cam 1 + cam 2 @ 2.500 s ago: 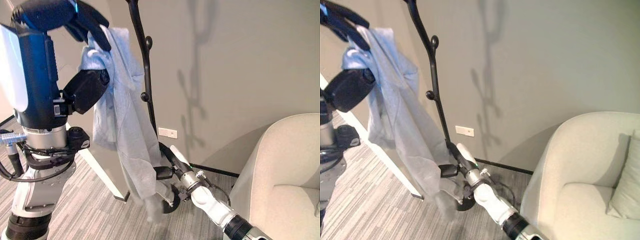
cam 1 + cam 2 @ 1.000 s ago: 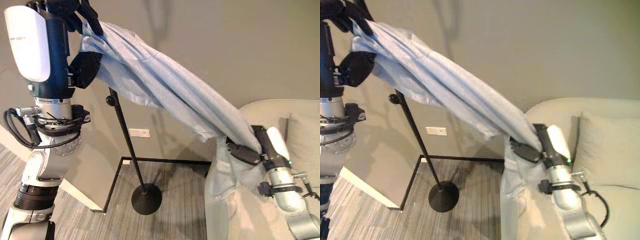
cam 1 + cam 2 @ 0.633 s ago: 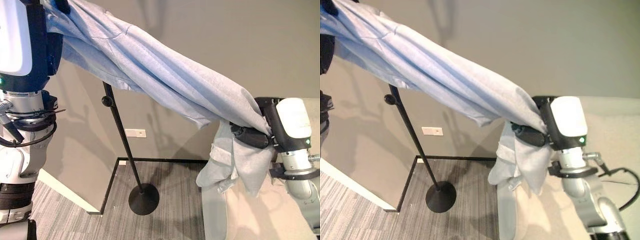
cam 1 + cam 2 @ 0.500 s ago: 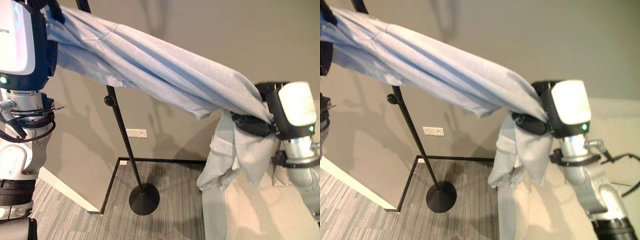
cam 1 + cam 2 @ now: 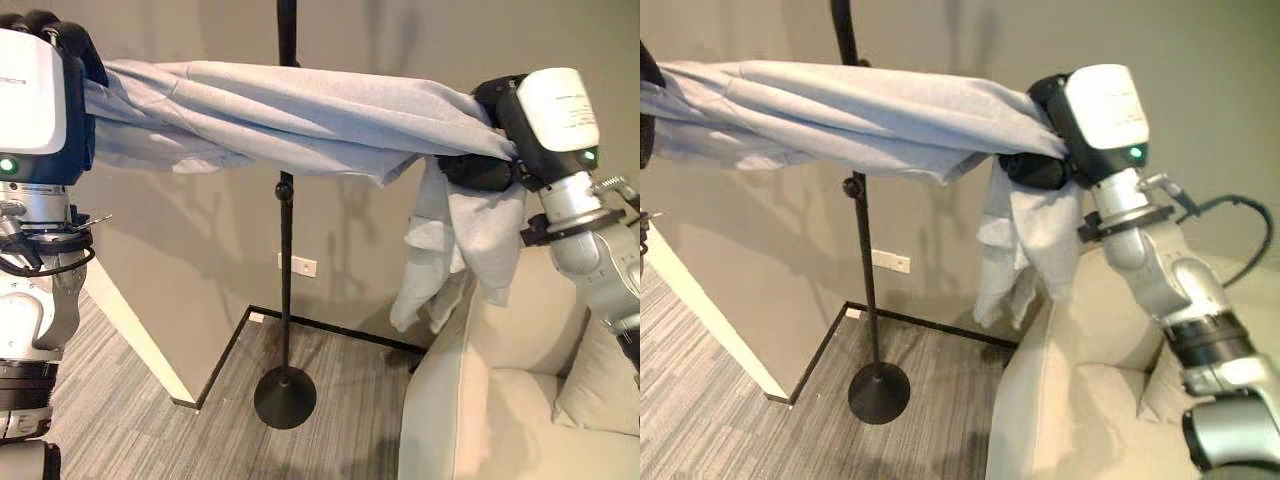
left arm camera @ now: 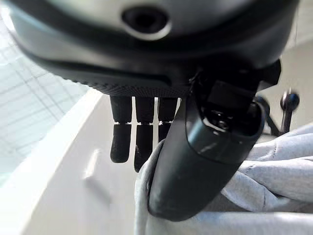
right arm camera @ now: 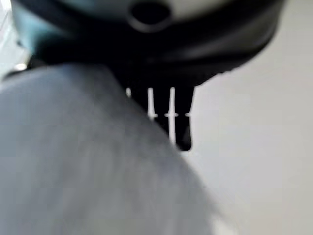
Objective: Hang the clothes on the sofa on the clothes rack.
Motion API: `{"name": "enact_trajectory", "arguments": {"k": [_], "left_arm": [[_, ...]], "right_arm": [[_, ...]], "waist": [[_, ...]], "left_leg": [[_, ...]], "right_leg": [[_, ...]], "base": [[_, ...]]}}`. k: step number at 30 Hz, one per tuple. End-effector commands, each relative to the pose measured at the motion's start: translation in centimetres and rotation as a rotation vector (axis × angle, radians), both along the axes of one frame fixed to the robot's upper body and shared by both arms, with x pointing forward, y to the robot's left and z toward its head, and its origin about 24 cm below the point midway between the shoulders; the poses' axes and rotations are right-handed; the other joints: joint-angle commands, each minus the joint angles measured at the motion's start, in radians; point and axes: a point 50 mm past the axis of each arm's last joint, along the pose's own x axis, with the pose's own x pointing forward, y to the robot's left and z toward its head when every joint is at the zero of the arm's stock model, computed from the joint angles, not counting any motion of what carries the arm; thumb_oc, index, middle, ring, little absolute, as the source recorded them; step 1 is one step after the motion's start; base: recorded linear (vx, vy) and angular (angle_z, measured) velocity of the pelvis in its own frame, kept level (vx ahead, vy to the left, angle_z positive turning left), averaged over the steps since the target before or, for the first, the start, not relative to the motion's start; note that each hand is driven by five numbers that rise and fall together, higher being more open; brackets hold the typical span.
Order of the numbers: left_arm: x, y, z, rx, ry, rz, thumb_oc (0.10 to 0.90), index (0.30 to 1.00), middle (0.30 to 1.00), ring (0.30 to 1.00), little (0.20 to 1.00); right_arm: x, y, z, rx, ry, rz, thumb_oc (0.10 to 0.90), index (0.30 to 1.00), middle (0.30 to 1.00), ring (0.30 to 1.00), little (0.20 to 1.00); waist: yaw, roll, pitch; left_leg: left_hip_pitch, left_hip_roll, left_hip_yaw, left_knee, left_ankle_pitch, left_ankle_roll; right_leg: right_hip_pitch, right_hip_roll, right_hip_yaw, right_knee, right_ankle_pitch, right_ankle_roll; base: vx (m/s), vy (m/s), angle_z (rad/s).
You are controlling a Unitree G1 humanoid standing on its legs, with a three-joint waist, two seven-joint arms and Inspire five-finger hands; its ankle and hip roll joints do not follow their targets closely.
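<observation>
pale blue-grey cloth, the garment (image 5: pixel 300 115), hung stretched nearly level between the two raised hands, its long axis running side to side across the front of the clothes rack (image 5: pixel 285 250). the rack's black pole crossed behind the middle of that span, so the garment lay between the robot and the pole, and the pole's top was cut off by the frame edge; no hook or peg near the top could be seen, only a small knob lower on the pole.

the left hand (image 5: pixel 60 40) held one end, its fingers (image 6: pixel 128 134) and thumb curled round a bunch of cloth in its wrist view. the right hand (image 5: pixel 485 165) held the other end, dark fingers clenched on a gathered fold, with the rest of the garment drooping below it toward the sofa (image 5: pixel 500 390). its own wrist view was mostly covered by cloth, so the grip there was hard to read.

both hands looked about equally far from the pole, one to each side. i judged the coming move would turn on lifting the span over the pole's hidden top, or onto a peg, and how high that top stood could not be told.
</observation>
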Motion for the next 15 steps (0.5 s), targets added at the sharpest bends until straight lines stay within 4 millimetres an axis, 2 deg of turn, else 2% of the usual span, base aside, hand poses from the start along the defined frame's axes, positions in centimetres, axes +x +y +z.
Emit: {"name": "enact_trajectory", "arguments": {"k": [1, 5, 8, 9, 11, 15], "left_arm": [[0.4, 0.5, 4.2, 0.044, -0.061, 0.071, 0.4, 0.3, 0.3, 0.3, 0.3], [1.7, 0.4, 4.2, 0.109, 0.022, 0.111, 0.4, 0.3, 0.3, 0.3, 0.3], [2.5, -0.1, 4.7, 0.152, 0.048, 0.118, 0.4, 0.3, 0.3, 0.3, 0.3], [4.2, -0.9, 6.1, 0.181, 0.072, 0.147, 0.4, 0.3, 0.3, 0.3, 0.3], [5.4, -1.1, 7.8, 0.182, 0.08, 0.198, 0.4, 0.3, 0.3, 0.3, 0.3], [6.7, -0.1, 8.6, 0.154, 0.14, 0.315, 0.4, 0.3, 0.3, 0.3, 0.3]], "right_arm": [[-0.9, -1.9, 7.7, 0.139, -0.209, -0.069, 0.4, 0.3, 0.3, 0.3, 0.3], [0.0, -1.3, 9.7, 0.122, -0.205, -0.093, 0.4, 0.3, 0.3, 0.3, 0.3], [0.5, -0.7, 10.4, 0.101, -0.2, -0.1, 0.4, 0.3, 0.3, 0.3, 0.3], [0.8, -0.3, 11.7, 0.096, -0.212, -0.115, 0.4, 0.3, 0.3, 0.3, 0.3], [1.1, -0.1, 12.5, 0.096, -0.217, -0.135, 0.4, 0.3, 0.3, 0.3, 0.3], [1.8, 0.3, 13.1, 0.093, -0.194, -0.162, 0.4, 0.3, 0.3, 0.3, 0.3]], "waist": [[-0.014, -0.008, -0.091], [-0.016, -0.01, -0.088], [-0.022, -0.007, -0.09], [-0.025, -0.006, -0.088], [-0.024, -0.009, -0.088], [-0.026, -0.009, -0.09]], "left_leg": [[-0.053, 0.027, -0.015, 0.022, -0.058, 0.006], [-0.056, 0.027, -0.016, 0.02, -0.058, 0.006], [-0.056, 0.027, -0.016, 0.017, -0.057, 0.005], [-0.055, 0.023, -0.019, 0.015, -0.06, 0.007], [-0.054, 0.019, -0.02, 0.017, -0.066, 0.009], [-0.048, 0.009, -0.014, 0.016, -0.075, 0.016]], "right_leg": [[-0.005, -0.007, -0.025, 0.045, -0.128, 0.009], [-0.007, -0.007, -0.03, 0.044, -0.127, 0.011], [-0.008, -0.009, -0.032, 0.045, -0.126, 0.013], [-0.009, -0.012, -0.037, 0.047, -0.126, 0.017], [-0.01, -0.016, -0.039, 0.049, -0.125, 0.022], [-0.014, -0.024, -0.035, 0.05, -0.12, 0.03]], "base": [[-0.02, 0.013, 0.19], [0.0, 0.006, 0.01], [0.02, 0.023, -0.01], [0.04, 0.056, 0.04], [0.03, 0.051, 0.06], [0.03, 0.041, 0.0]]}}
